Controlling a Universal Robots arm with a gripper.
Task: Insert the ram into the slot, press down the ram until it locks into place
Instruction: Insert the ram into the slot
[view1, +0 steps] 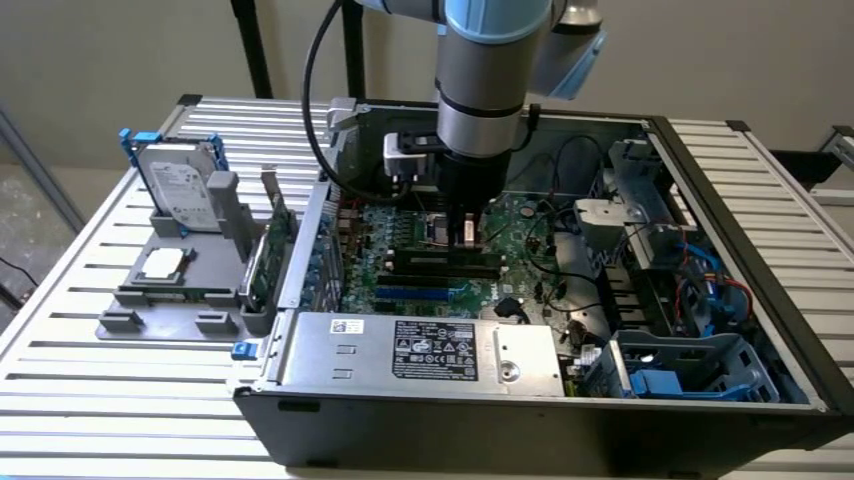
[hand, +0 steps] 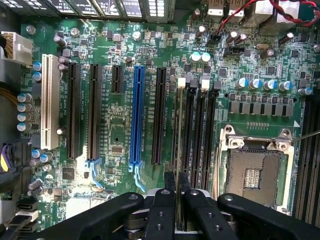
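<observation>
I see an open black computer case (view1: 534, 430) on the slatted aluminium tabletop (view1: 80, 400), with a silver labelled metal box (view1: 334, 350) inside its near wall. At the exterior view's left, a grey plastic fixture (view1: 160, 300) holds a silver hard drive (view1: 180, 185) upright. My wrist camera shows a wide green motherboard (hand: 115, 120) carrying a long blue slot (hand: 136, 115), a white slot (hand: 50, 102) and a metal-framed square socket (hand: 255, 175).

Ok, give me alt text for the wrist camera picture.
The claw grips a thin ram stick seen edge-on, lined up along a long black slot on a green motherboard. A blue slot lies on one side of it, an empty processor socket on the other.
</observation>
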